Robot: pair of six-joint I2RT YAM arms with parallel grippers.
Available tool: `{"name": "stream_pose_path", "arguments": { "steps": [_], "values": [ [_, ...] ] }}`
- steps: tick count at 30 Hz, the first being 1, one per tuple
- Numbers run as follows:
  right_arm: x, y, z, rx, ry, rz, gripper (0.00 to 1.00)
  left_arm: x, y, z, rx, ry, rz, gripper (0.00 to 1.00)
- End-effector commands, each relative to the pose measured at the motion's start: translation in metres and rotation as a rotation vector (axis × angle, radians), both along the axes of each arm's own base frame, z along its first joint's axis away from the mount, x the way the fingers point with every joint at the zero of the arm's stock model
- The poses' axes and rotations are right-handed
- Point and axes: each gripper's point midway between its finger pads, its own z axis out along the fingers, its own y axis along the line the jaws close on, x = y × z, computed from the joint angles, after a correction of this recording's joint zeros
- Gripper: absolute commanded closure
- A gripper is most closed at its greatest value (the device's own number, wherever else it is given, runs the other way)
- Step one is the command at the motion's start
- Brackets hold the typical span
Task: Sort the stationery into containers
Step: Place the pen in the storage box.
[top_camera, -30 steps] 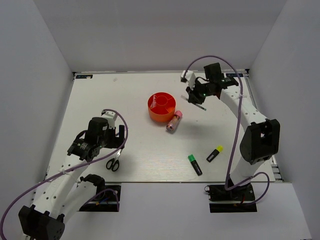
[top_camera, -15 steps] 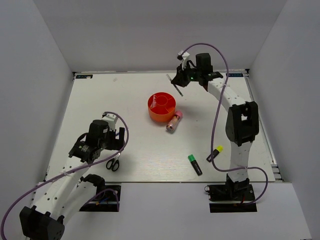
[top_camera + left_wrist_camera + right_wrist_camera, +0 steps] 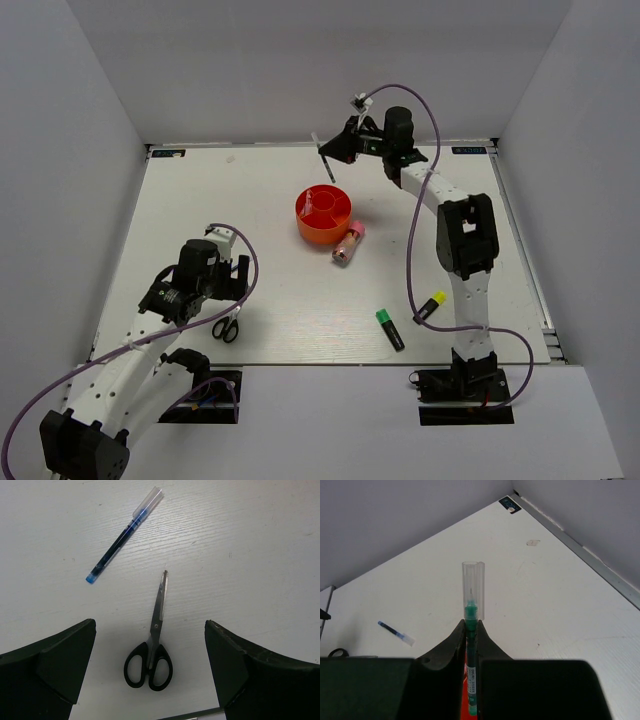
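One white table [image 3: 200, 200] holds everything. Its round orange tub [image 3: 318, 236] sits a bit past the middle, toward the far edge. The left gripper [image 3: 149, 625] hangs wide open over the black scissors [image 3: 150, 655], close to the near edge on the left. The right gripper [image 3: 471, 630], up by the far edge, pinches a thin pen [image 3: 472, 587] tight. A green highlighter [image 3: 390, 328] and a yellow highlighter [image 3: 430, 307] lie by the near edge. A pink-capped tube [image 3: 348, 243] lies just beside the tub.

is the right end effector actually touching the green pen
Touching. In the right wrist view the right end effector is shut on the green pen, both sides pressed against its barrel with no gap.
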Motion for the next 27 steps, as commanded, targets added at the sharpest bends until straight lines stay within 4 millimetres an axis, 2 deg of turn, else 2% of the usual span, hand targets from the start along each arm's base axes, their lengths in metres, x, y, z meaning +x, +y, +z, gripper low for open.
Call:
{"name": "stream_pose_path", "arguments": {
  "steps": [1,18,20,21,23,24,25,26,27],
  "values": [
    [-0.01,0.011,0.014,0.063,-0.073,0.069,1.0,0.004,-0.002,0.004,0.0,-0.021,-0.009,0.0],
    [-0.003,0.009,-0.041,0.031,-0.147,0.101,1.0,0.005,-0.001,0.003,0.004,-0.017,-0.008,0.0],
    [-0.006,0.009,-0.048,0.024,-0.141,0.11,1.0,0.004,-0.001,0.002,0.008,-0.014,-0.01,0.0],
    [-0.01,0.009,-0.042,0.027,-0.154,0.127,1.0,0.005,-0.001,0.003,0.005,-0.016,-0.008,0.0],
    [-0.014,0.007,-0.051,0.015,-0.146,0.126,1.0,0.005,-0.002,0.003,0.005,-0.016,-0.01,0.0],
    [-0.017,0.005,-0.058,0.006,-0.14,0.128,0.97,0.004,-0.001,0.003,0.005,-0.014,-0.01,0.0],
    [-0.02,0.004,-0.053,0.007,-0.149,0.131,0.91,0.004,-0.001,0.004,0.004,-0.015,-0.009,0.0],
    [-0.025,0.004,-0.062,-0.002,-0.132,0.133,0.86,0.005,-0.001,0.003,0.005,-0.016,-0.008,0.0],
    [-0.026,0.001,-0.057,-0.005,-0.151,0.133,0.77,0.005,-0.001,0.004,0.002,-0.017,-0.006,0.0]
  ]
}}
